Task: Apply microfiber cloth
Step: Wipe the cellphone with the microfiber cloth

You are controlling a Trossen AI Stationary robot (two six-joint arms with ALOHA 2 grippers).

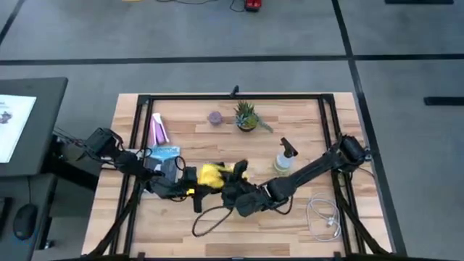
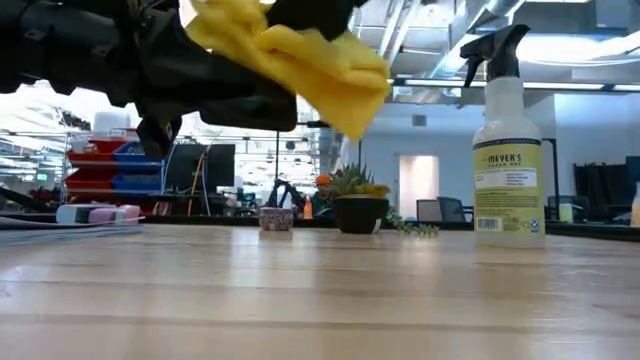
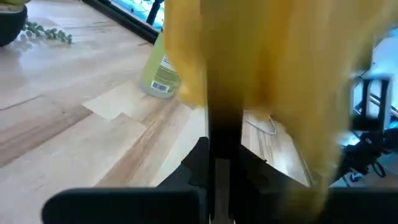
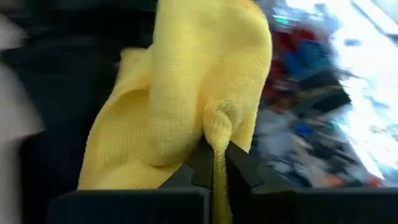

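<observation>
You are holding the microfiber cloth (image 1: 212, 175) up in the air over the front middle of the table (image 1: 290, 225), between your two arms. The right gripper (image 4: 214, 163) is pinching a fold of the yellow fabric, its fingers closed tight on it, so the cloth is bunching and hanging above them. The left gripper (image 3: 219, 140) is also closed on the cloth, with fabric draping over its fingers and hiding part of its view. I think you are keeping it lifted with both grippers so that it can be spread or turned before it goes down on a surface; with one grip only, the thin floppy fabric would fold on itself.

The low view is showing the cloth clearly off the wood, with free space under it.

On the spray bottle (image 2: 508, 150), standing well apart from the cloth on the right arm's side, the label is reading "MEYER'S"; the smaller lines below it are too small to read. No other writing is readable.
</observation>
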